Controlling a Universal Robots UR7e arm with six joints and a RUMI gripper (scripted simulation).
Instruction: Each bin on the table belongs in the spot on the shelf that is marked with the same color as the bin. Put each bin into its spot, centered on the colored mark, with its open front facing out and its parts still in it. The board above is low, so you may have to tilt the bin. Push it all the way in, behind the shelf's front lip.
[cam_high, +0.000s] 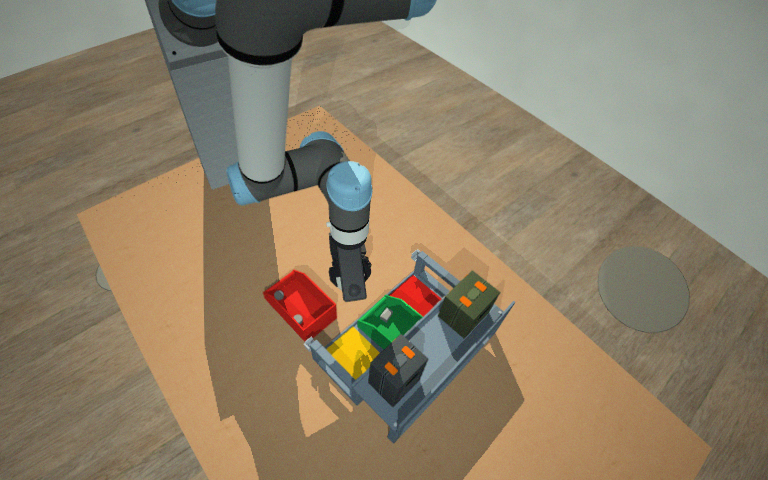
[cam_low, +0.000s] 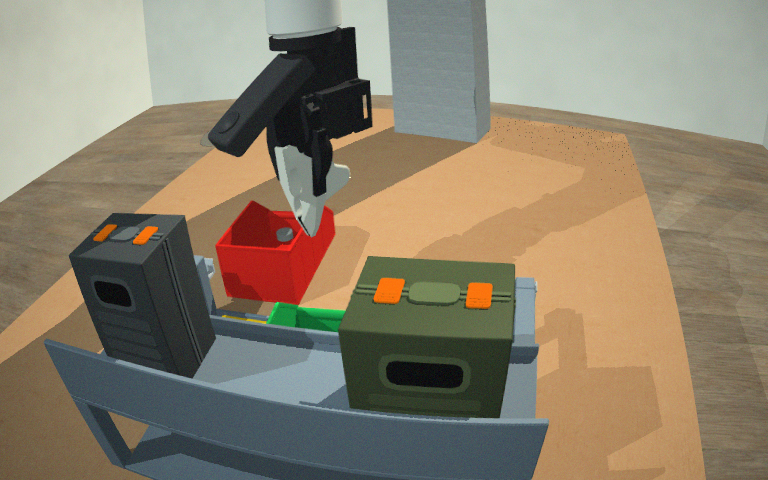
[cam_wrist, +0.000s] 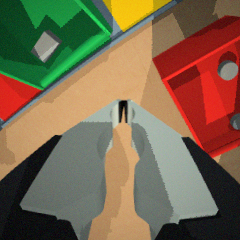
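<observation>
Nearest in the exterior view, one shelf (cam_high: 433, 339) (cam_low: 294, 407) (cam_wrist: 116, 39) carries two cases on top: one dark grey case (cam_high: 393, 370) (cam_low: 121, 294) and one olive case (cam_high: 467, 305) (cam_low: 427, 339). Two bins are seen. The green bin (cam_high: 396, 319) (cam_low: 308, 318) (cam_wrist: 80, 30) lies in the shelf's lower level, between two exposed marks, the yellow mark (cam_high: 351, 350) (cam_low: 243, 318) (cam_wrist: 140, 12) and the red mark (cam_high: 416, 294) (cam_wrist: 15, 97); one grey part (cam_high: 386, 314) (cam_wrist: 46, 46) is visible in it. Beyond the shelf's open side, the red bin (cam_high: 314, 302) (cam_low: 257, 271) (cam_wrist: 172, 60) stands on the table (cam_high: 566, 407) (cam_low: 594, 254) (cam_wrist: 125, 60), with two round parts (cam_high: 278, 294) (cam_wrist: 228, 70) visible inside.

Also on that side of the shelf, the gripper (cam_high: 339, 283) (cam_low: 309, 233) (cam_wrist: 123, 101) is held above the table, its fingers (cam_low: 311, 217) narrow, with nothing gripped.

If the fingers were lowered without being spread, the red bin could be knocked. A steep tilt beneath the shelf's low board could spill its parts, and the green bin could be shoved off its spot by a sideways approach.
</observation>
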